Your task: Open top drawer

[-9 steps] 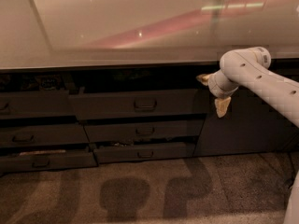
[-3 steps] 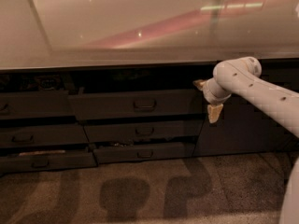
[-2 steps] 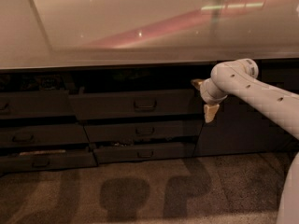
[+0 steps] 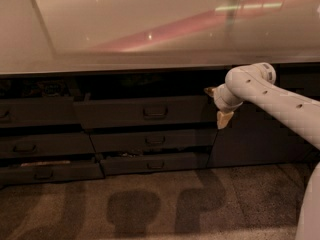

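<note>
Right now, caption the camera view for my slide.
The gripper hovers open at the right end of the top drawer, handle ungrasped.

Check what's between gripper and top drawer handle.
Camera view: only bare drawer front. The gripper hangs at the right end of the top drawer, whose handle sits at centre.

The smooth white pincer (image 4: 218, 105) is hanging beside the matt dark top drawer (image 4: 115, 115); above it, the table (image 4: 150, 29) is shining.
</note>
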Motion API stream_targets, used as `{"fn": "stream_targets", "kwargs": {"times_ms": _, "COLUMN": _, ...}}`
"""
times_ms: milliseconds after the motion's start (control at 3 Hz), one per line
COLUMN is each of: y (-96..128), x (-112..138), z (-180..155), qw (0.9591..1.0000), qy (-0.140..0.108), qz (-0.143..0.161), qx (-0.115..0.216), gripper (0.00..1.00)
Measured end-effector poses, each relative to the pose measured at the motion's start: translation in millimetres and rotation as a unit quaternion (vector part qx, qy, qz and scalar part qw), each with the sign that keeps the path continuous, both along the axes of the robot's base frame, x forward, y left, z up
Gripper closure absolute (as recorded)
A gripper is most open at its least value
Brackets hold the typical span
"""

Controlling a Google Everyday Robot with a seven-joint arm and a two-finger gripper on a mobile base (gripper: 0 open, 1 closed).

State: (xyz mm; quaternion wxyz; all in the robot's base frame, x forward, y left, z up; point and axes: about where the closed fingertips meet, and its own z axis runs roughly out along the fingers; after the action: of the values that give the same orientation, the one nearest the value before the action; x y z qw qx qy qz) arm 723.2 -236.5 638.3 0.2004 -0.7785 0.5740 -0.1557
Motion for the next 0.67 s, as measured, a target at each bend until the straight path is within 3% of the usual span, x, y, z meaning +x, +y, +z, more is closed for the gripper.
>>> {"fn": "stream_targets", "kwargs": {"times_ms": 667, "y": 0.0, "x": 0.0, "z": 0.0, "qw": 1.0, "qy": 0.0, "qz": 0.0, "qx": 0.0, "gripper": 0.49}}
